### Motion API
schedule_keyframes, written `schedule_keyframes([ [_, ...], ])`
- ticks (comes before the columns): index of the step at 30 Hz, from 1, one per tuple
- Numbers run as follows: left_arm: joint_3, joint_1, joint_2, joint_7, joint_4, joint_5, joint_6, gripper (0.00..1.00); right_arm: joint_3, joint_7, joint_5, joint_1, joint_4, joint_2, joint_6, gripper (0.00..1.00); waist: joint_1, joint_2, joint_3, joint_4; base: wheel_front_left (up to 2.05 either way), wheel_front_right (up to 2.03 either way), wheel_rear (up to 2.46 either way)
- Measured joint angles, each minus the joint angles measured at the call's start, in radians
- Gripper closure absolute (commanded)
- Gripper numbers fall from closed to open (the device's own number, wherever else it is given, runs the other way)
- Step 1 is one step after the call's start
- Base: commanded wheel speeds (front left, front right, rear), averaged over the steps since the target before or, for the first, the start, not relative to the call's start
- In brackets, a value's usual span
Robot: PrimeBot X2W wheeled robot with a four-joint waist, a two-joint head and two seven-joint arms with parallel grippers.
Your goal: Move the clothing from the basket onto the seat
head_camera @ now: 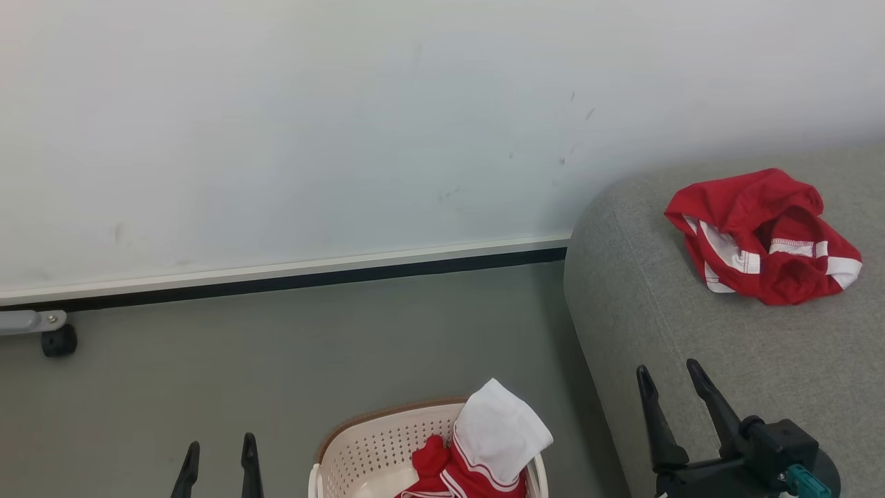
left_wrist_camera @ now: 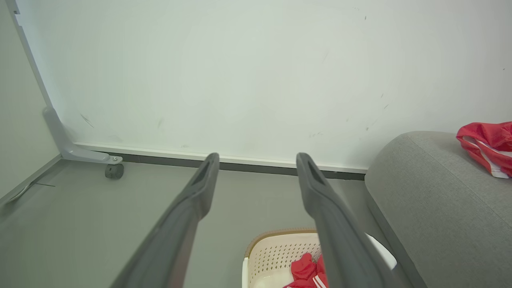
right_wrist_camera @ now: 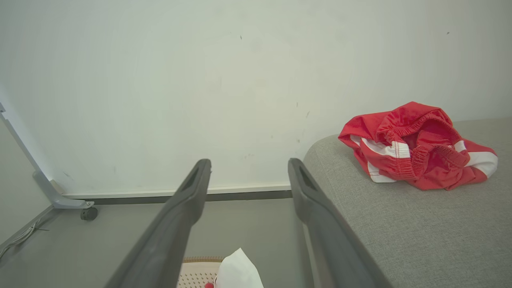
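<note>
One red garment with white stripes (head_camera: 764,238) lies crumpled on the grey seat (head_camera: 691,332) at the right; it also shows as red cloth (right_wrist_camera: 416,154) and at the edge (left_wrist_camera: 488,146). A second red garment with a white inner side (head_camera: 484,443) sticks up out of the cream perforated basket (head_camera: 366,449) on the floor by the seat's left side. My left gripper (head_camera: 219,449) stands open and empty to the left of the basket. My right gripper (head_camera: 672,384) is open and empty over the seat's front part, short of the garment lying there.
A white wall panel (head_camera: 346,138) with a dark base strip runs behind everything. A grey metal leg with a black caster (head_camera: 58,340) stands at the far left. Grey floor (head_camera: 276,360) lies between the wall, basket and seat.
</note>
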Motion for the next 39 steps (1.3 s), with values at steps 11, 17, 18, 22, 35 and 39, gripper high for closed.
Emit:
schedule_keyframes([
  [11, -0.009, 0.0, -0.001, 0.0, -0.005, 0.013, -0.002, 0.0, -0.016, 0.0, -0.003, 0.011, -0.021, 0.0, -0.005, 0.0, 0.0, 0.0, 0.027, -0.001, 0.0, 0.0, 0.0],
  [17, -0.06, -0.021, -0.002, 0.0, -0.001, 0.032, -0.029, 0.0, -0.043, 0.0, -0.003, 0.01, -0.038, -0.008, -0.006, 0.0, 0.0, 0.0, 0.069, -0.001, 0.0, 0.0, 0.0],
  [18, -0.071, -0.035, -0.002, 0.0, 0.003, 0.04, -0.031, 0.0, -0.047, 0.0, -0.003, 0.008, -0.041, -0.009, -0.006, 0.0, 0.0, 0.0, 0.08, -0.001, 0.0, 0.0, 0.0],
  [22, -0.138, -0.099, -0.007, 0.012, 0.048, 0.079, -0.064, 0.0, -0.062, 0.0, -0.003, -0.011, -0.054, -0.015, -0.01, 0.0, 0.0001, 0.0001, 0.127, -0.003, 0.0, 0.0, 0.0],
  [35, -0.254, -0.296, -0.047, 0.074, 0.228, 0.123, -0.108, 0.0, -0.093, -0.002, -0.035, -0.119, -0.116, -0.027, -0.015, 0.0, 0.0002, 0.0001, 0.305, -0.038, 0.0, 0.0, 0.0],
  [39, -0.269, -0.366, -0.057, 0.091, 0.3, 0.124, -0.108, 0.0, -0.099, -0.007, -0.036, -0.168, -0.131, -0.03, -0.015, 0.0, 0.0002, 0.0001, 0.363, -0.053, 0.0, 0.0, 0.0],
])
